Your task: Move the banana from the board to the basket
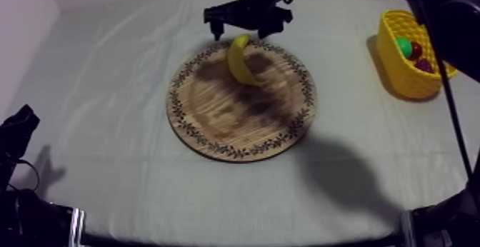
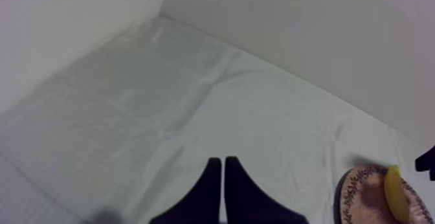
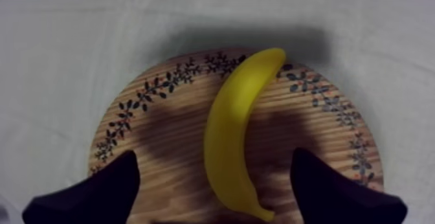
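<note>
Fingers (image 3: 97, 194) of my right gripper (image 1: 241, 33) are hanging spread astride the banana (image 3: 236, 129) at the wooden board (image 1: 214, 121) upper edge; I'm aiming to descend squarely and clamp its middle.

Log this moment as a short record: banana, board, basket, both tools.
banana: lying on the wooden board, near its far edge, not yet lifted
wooden board: middle of the table
yellow basket: right side of the table, with a green fruit and a small red fruit inside
right tool: open, over the banana, one finger on each side of it
left tool: shut on nothing, low at the left, away from the board
task step: banana not yet grasped
</note>
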Controlling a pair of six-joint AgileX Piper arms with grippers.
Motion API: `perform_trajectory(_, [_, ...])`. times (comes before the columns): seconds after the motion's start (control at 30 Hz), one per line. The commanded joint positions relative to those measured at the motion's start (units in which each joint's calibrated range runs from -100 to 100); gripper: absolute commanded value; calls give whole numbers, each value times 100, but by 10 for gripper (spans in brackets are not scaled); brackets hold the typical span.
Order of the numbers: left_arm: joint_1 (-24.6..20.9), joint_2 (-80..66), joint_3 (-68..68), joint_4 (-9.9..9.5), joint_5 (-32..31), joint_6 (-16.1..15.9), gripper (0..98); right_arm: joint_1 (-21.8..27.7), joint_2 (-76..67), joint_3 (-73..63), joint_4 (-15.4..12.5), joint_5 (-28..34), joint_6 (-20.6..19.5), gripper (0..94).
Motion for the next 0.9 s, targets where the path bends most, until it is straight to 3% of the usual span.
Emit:
perform_trajectory(0.0, [-2, 4, 0, 3, 0, 0, 1, 13, 229, -166, -12, 34, 6, 852])
perform_trajectory(0.63, [-2, 4, 0, 3, 0, 0, 1, 72, 1082, -707, -211, 253, 336, 752])
perform_trajectory(0.87, [-2, 4, 0, 3, 0, 0, 1, 97, 1196, -769, -273, 314, 484, 638])
